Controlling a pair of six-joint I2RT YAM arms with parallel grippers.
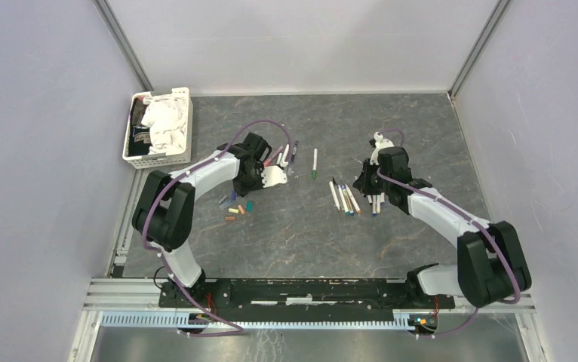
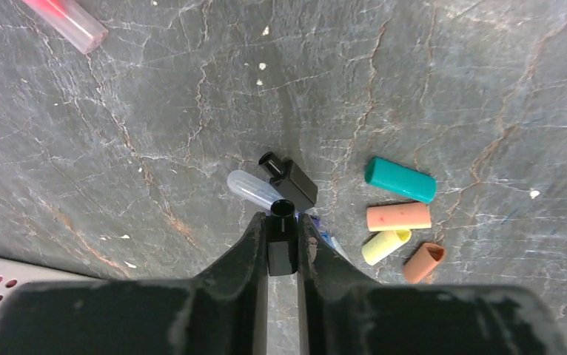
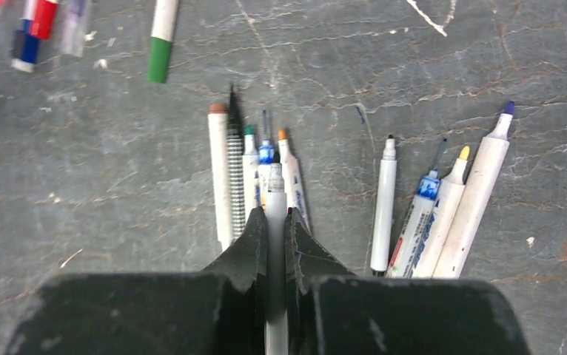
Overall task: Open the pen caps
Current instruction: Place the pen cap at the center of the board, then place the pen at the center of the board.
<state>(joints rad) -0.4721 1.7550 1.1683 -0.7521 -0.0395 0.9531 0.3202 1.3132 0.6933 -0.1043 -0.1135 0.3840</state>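
Observation:
In the left wrist view my left gripper (image 2: 282, 220) is shut on a black pen cap (image 2: 282, 244), held above the table. Loose caps lie beyond it: black (image 2: 292, 180), clear (image 2: 253, 188), teal (image 2: 400, 180), salmon (image 2: 398, 217), yellow (image 2: 385, 246) and brown (image 2: 423, 262). In the right wrist view my right gripper (image 3: 276, 214) is shut on a white pen (image 3: 276, 194) with its dark tip bare, over a row of uncapped pens (image 3: 240, 170). In the top view the left gripper (image 1: 247, 187) is by the caps (image 1: 237, 205), and the right gripper (image 1: 363, 183) is by the pens (image 1: 344, 197).
A second bunch of uncapped pens (image 3: 443, 207) lies right of the held pen. A green-capped pen (image 1: 315, 163) lies alone mid-table. Several capped pens (image 1: 282, 154) lie behind the left gripper. A white basket (image 1: 158, 127) of cloths stands at the far left.

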